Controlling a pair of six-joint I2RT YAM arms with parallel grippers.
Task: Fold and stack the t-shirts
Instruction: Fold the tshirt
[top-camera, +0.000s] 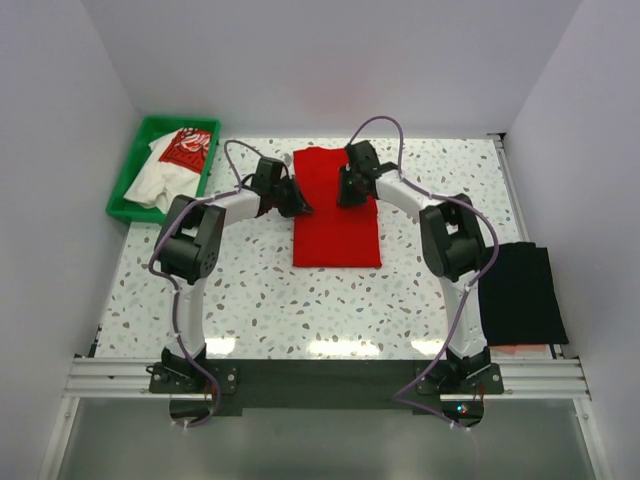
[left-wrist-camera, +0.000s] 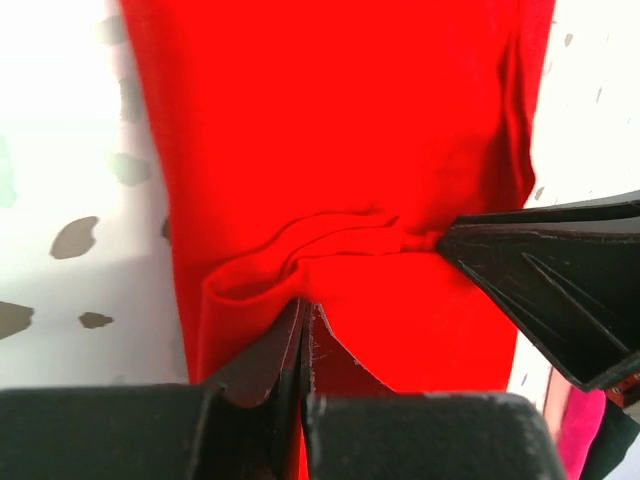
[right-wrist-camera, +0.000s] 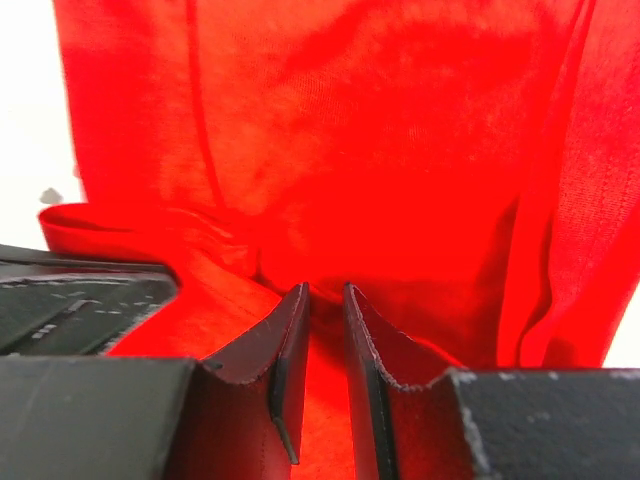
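Note:
A plain red t-shirt (top-camera: 335, 225) lies as a long folded strip in the middle of the table. At its left edge about halfway along, my left gripper (top-camera: 298, 205) is shut, its fingertips (left-wrist-camera: 303, 312) pinching a bunched fold of the red cloth (left-wrist-camera: 340, 120). My right gripper (top-camera: 350, 192) sits on the shirt's far right part. Its jaws stand a little apart, with red cloth (right-wrist-camera: 330, 130) filling the gap at my right gripper (right-wrist-camera: 325, 292). A white t-shirt with a red print (top-camera: 175, 160) lies crumpled in the tray. A folded black t-shirt (top-camera: 520, 290) rests at the right edge.
The green tray (top-camera: 125, 190) stands at the far left corner. A thin reddish edge (top-camera: 515, 348) shows under the black shirt. The right gripper's body (left-wrist-camera: 560, 280) crosses the left wrist view, and the left gripper's body (right-wrist-camera: 80, 300) shows in the right wrist view.

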